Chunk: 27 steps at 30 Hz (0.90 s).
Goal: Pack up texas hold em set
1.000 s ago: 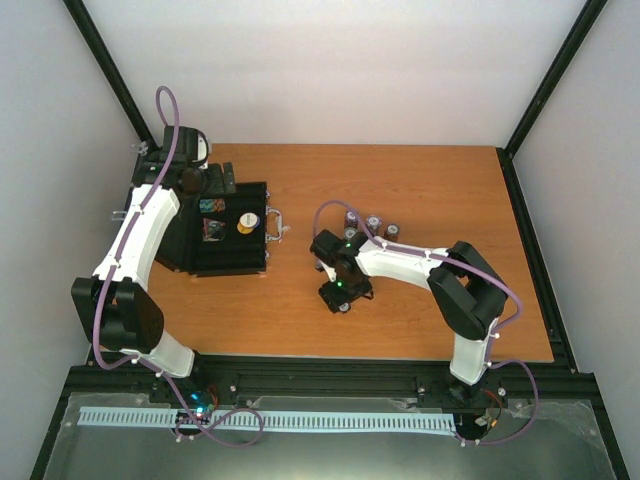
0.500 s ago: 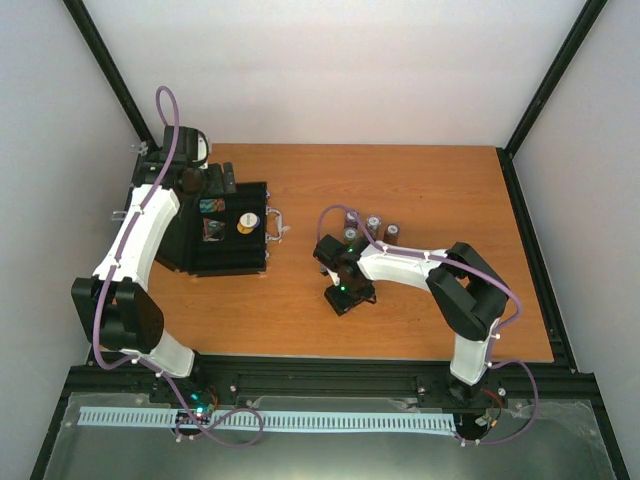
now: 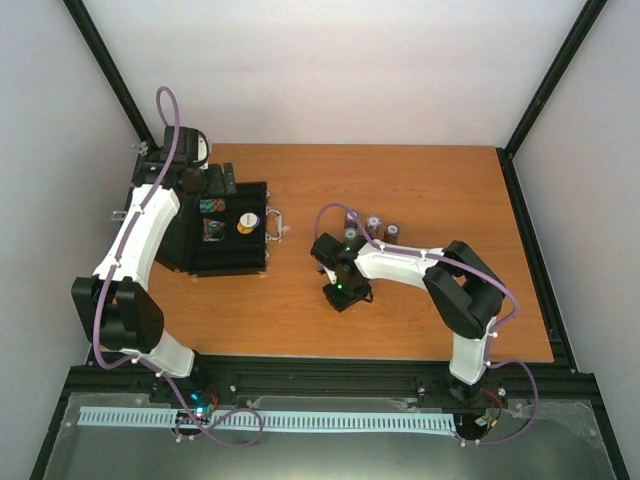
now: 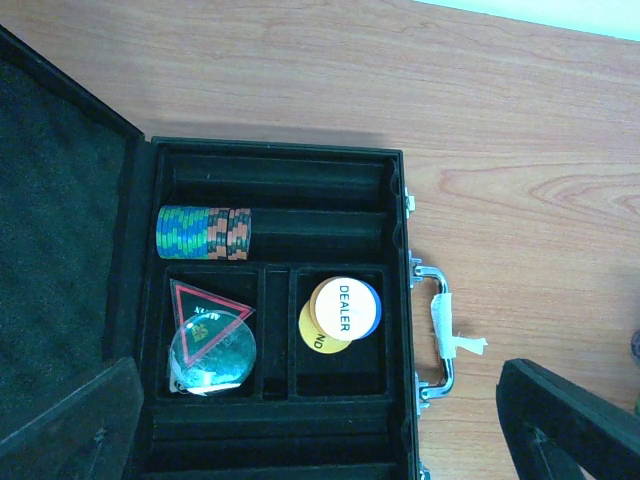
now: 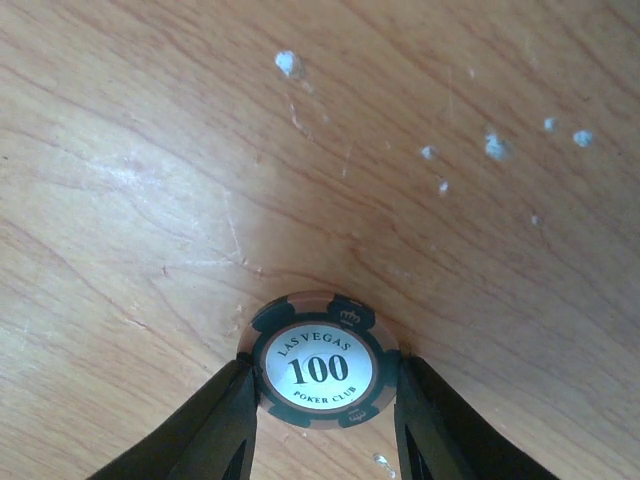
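The black case (image 3: 228, 258) lies open at the table's left, lid (image 4: 55, 250) folded back. Inside are a row of striped chips (image 4: 205, 232), round dealer discs (image 4: 343, 308) and a dark triangular token (image 4: 200, 312) under a clear disc. My left gripper (image 4: 320, 405) hangs open above the case (image 4: 275, 180), holding nothing. My right gripper (image 5: 322, 385) points down at mid-table, and its fingers (image 5: 215, 420) press both sides of a poker-chip stack (image 5: 320, 358) topped by a "100" chip. From above, that gripper (image 3: 340, 294) hides the stack.
Several more chip stacks (image 3: 373, 227) stand upright on the wood just behind the right gripper. The case's silver handle (image 4: 441, 330) faces the middle of the table. White specks (image 5: 490, 145) dot the wood by the held stack.
The right gripper's fingers have closed in onto the chip stack, and the gripper shifted slightly. The left arm has stayed still above the case.
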Available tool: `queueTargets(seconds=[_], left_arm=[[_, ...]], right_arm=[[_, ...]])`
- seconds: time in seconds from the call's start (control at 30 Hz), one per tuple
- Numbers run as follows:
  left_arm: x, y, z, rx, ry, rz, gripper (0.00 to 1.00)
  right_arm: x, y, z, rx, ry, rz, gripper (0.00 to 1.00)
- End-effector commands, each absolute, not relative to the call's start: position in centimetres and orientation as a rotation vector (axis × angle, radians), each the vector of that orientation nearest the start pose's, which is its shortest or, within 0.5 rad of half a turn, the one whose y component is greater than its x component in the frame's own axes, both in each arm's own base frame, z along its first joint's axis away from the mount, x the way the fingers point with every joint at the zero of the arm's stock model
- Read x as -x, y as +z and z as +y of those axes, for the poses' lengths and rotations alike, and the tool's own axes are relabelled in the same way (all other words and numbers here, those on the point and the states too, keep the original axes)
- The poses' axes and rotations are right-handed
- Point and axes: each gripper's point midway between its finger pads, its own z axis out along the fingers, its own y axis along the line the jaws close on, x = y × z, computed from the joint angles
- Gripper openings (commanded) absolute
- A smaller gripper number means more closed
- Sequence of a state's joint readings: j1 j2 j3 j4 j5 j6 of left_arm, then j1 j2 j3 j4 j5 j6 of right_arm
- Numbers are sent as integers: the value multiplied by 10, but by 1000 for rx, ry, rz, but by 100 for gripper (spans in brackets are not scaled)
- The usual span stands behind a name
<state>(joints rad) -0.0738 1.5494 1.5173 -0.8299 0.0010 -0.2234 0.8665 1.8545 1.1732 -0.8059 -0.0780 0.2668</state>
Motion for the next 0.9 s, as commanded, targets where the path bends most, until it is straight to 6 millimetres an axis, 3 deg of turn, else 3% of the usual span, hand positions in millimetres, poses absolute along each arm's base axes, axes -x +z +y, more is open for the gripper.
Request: queueTargets(seconds=[0.0,0.27,0.47,0.57,0.7,0.87], left_arm=[[-422,244,-29,167,-128,2427,100],[-421,244,-29,166,-127,2427,100],[-421,245,-29,165,-129,2424,100],[-421,244,-29,163,-131,2426,100],[-420,245,-30,163,-133,2427,100],[-419,242,-30,164,-138,2431,100]], right_arm=[[-209,2,273,950,141,2992,40],[-228,33,289,948,157,2921,40],[-232,41,292,945,160,2905,41],[-229,36,290,953,158,2919,61],[-223,28,285,954,152,2937,81],[-218,14,284,956,158,2959,84]])
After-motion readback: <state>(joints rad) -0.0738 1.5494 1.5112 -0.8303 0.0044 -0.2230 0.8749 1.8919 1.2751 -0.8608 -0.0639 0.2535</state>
